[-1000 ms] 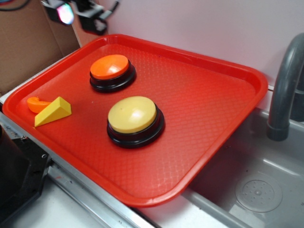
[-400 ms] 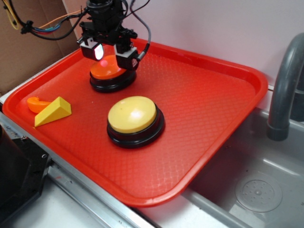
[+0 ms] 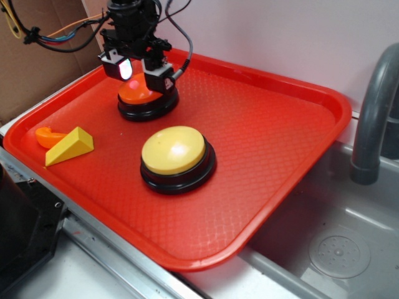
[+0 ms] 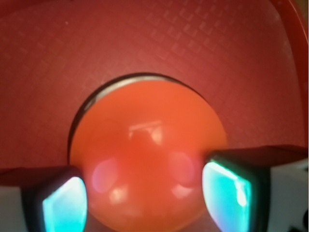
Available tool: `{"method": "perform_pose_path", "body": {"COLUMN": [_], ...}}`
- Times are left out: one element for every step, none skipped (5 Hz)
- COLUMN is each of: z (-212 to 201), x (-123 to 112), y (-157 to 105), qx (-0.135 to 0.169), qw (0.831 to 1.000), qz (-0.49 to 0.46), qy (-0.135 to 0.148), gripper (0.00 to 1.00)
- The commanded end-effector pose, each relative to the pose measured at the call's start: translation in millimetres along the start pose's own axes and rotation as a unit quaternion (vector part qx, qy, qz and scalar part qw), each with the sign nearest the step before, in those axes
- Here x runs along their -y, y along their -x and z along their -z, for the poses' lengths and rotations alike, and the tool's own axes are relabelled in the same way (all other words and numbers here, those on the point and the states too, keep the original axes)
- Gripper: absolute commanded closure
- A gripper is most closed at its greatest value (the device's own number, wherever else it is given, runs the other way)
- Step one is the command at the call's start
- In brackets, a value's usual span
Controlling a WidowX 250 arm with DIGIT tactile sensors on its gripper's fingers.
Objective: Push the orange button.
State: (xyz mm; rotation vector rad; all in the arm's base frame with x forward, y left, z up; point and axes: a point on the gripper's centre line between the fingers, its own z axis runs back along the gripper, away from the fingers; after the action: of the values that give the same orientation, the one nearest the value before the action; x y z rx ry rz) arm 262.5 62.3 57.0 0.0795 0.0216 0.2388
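Observation:
The orange button (image 3: 132,94), a domed orange cap on a black base, sits at the back left of the red tray (image 3: 268,131). My gripper (image 3: 138,75) is directly over it, pointing down, open, one finger on each side of the cap. In the wrist view the orange button (image 4: 147,154) fills the middle, and the glowing pads (image 4: 65,205) flank its near half. My gripper (image 4: 145,198) holds nothing. I cannot tell whether it touches the cap.
A larger yellow button (image 3: 173,149) stands mid-tray in front. A yellow wedge (image 3: 70,146) and a small orange curved piece (image 3: 48,136) lie at the tray's left edge. A grey faucet (image 3: 374,118) and sink (image 3: 336,249) are at the right, cardboard (image 3: 37,68) behind left.
The gripper came in from the top left and dropped over the orange button. Since 0.4 s ago it has shifted slightly left. The objects on the tray have not moved.

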Motion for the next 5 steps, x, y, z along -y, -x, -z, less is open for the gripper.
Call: {"method": "perform_pose_path", "body": {"z": [-70.4,-72.4,-46.4,-15.6,4.9], "x": [-23.2,-23.8,-23.0,-17.0,-6.3], "y": [-9.4,-9.1,-13.9,-18.3,-15.5], "qx": [0.073,0.077,0.075,0.059,0.038], "qw": [0.997,0.997,0.997,0.998,0.999], "qz": [-0.008,-0.002,0.005,0.015,0.01], "qy": [0.001,0.004,0.008,0.006,0.007], "gripper": [0.0,0.0,0.0,0.0,0.0]}}
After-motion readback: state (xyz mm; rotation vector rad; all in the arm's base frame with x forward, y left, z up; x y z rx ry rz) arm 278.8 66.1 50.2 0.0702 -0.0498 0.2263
